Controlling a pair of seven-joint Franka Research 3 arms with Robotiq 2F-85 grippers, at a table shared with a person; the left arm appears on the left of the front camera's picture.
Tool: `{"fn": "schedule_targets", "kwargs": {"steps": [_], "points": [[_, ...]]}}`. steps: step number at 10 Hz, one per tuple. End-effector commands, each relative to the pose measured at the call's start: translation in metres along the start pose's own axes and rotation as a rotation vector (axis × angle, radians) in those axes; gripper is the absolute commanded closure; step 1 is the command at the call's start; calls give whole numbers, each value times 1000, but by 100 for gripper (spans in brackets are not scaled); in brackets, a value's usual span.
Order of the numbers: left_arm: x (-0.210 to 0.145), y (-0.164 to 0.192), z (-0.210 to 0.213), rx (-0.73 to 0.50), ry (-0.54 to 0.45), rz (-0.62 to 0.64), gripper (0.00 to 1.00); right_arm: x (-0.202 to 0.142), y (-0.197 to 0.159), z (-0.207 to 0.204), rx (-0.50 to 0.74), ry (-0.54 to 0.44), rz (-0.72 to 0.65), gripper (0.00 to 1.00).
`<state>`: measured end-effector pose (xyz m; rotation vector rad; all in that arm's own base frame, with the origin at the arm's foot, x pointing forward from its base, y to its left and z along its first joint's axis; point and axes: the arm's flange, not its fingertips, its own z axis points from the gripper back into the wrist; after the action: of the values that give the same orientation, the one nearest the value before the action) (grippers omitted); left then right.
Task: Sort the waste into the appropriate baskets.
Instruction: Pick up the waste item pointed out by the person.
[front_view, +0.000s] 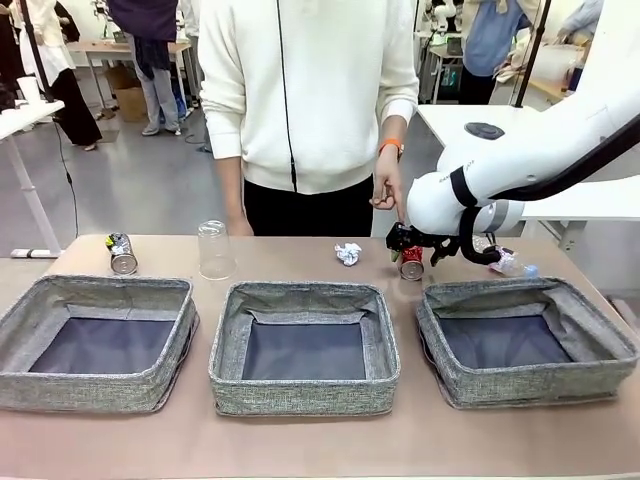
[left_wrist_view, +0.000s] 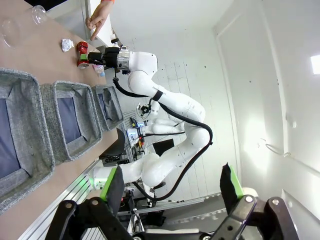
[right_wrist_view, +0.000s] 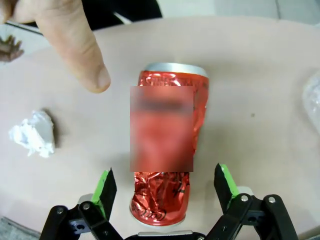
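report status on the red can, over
Left gripper open, holding nothing. Right gripper open, straddling crushed red can, not gripped. Person's finger pointing close beside can.

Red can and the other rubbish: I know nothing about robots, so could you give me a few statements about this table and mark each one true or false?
1. The right tool is shut tight on the red can. False: it is open, with a finger on either side of the can and a gap at each.
2. A person's hand points toward the red can. True.
3. The paper ball lies in the middle basket. False: it lies on the table, beyond that basket.
4. The silver can sits on the table behind the left basket. True.
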<state>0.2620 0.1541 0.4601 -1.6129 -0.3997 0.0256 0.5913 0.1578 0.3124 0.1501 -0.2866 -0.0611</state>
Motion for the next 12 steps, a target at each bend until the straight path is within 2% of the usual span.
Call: {"fn": "schedule_targets", "kwargs": {"steps": [1,2,3,4,5,7,8,9,10,12], "points": [[-1,-3,-2,-21,-5,-22,0,4,9,1,-36,-19,-24,0],[-1,-3,-2,-21,-5,-22,0,4,8,0,-32,-19,-31,0],[-1,-3,-2,-21,-5,-22,0,3,8,-1,-33,-12,-43,50],[-1,-3,-2,-21,-5,-22,0,2,7,-2,-22,-8,-51,60],[-1,-3,-2,-21,-5,-22,0,1,6,-2,-22,-10,-54,100],[-1,-3,-2,-21,-5,-22,0,1,5,-3,-25,1,-56,100],[-1,-3,-2,-21,-5,-22,0,1,4,-3,-27,4,-58,87],[-1,-3,-2,-21,-5,-22,0,1,4,-4,-28,7,-61,96],[-1,-3,-2,-21,-5,-22,0,1,3,-4,-30,9,-66,100],[-1,-3,-2,-21,-5,-22,0,1,2,-5,-22,5,-84,100]]}}
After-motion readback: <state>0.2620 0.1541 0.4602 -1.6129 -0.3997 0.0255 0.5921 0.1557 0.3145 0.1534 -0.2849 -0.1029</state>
